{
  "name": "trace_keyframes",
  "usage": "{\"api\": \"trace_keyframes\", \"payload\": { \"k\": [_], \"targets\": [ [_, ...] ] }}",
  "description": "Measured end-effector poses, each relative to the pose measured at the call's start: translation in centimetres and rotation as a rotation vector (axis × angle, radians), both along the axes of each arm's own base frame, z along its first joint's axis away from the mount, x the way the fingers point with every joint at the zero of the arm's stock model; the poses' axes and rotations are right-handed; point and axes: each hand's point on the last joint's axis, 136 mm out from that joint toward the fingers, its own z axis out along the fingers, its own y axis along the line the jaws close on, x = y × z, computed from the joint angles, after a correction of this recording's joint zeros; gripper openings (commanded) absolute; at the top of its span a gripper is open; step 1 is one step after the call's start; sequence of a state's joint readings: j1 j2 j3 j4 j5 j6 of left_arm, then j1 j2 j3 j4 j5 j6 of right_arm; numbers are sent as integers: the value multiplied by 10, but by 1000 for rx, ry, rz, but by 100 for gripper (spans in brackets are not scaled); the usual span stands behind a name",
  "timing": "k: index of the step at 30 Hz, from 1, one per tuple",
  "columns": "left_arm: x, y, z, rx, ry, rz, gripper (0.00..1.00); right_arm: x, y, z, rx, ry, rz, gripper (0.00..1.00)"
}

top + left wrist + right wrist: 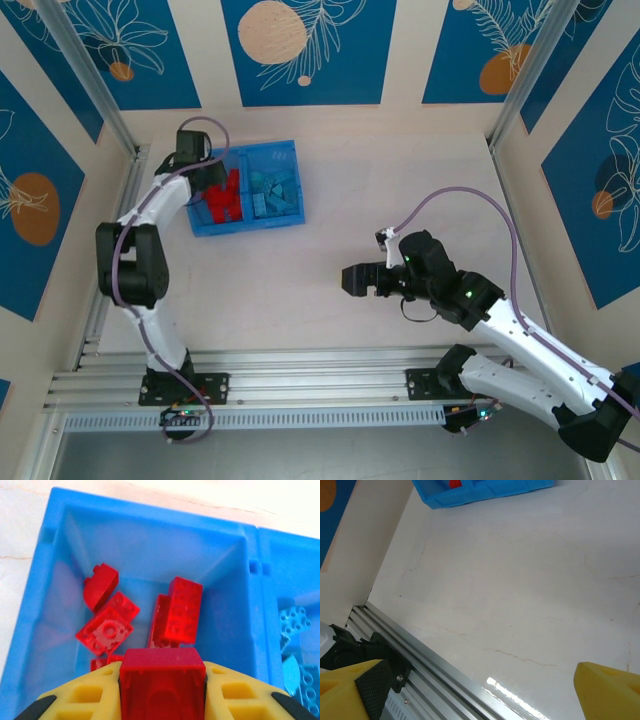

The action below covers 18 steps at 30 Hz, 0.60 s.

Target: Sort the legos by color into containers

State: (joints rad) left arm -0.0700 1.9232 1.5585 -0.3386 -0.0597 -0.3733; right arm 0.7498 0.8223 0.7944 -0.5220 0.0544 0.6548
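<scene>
The blue two-compartment tray [288, 160] sits at the back left of the table. Its left compartment [150, 545] holds several red bricks [180, 611], its right one several light blue bricks [272, 190]. My left gripper [162, 682] hangs over the left compartment, its yellow fingers [230, 690] shut on a red brick [162, 675]. In the top view the left gripper [208, 180] covers part of the red pile [228, 198]. My right gripper [352, 280] is over bare table at mid right, open with nothing between its fingers [607, 685].
Aluminium rails [320, 365] run along the near edge, also seen in the right wrist view as rails [420, 655]. Side walls close the table on the left and right. The tray's corner [485, 490] shows at the top of the right wrist view.
</scene>
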Motion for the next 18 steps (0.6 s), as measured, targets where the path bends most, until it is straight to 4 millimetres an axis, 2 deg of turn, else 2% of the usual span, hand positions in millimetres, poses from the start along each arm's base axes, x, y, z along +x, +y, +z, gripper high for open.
{"api": "trace_keyframes", "payload": {
  "k": [2,4,7,10,12,14,15,18],
  "targets": [
    [12,2,0,-3,1,14,54,-1,1,1,7,0,7,95],
    [18,5,4,1,-3,23,62,-1,2,2,9,0,11,95],
    [23,7,14,0,-21,29,65,-1,2,2,10,1,10,95],
    [19,6,23,-12,-45,30,65,-1,3,1,7,4,9,95],
    [4,5,29,-33,-61,30,65,1,3,-1,1,7,6,95],
    [-25,1,41,-56,-85,26,65,5,1,-2,-12,-1,-14,95],
    [-40,-3,50,-65,-107,17,65,7,0,-2,-19,-7,-27,95],
    [-93,-19,95,-57,-234,-26,65,19,-12,-3,-58,-46,-101,95]
  ]
}}
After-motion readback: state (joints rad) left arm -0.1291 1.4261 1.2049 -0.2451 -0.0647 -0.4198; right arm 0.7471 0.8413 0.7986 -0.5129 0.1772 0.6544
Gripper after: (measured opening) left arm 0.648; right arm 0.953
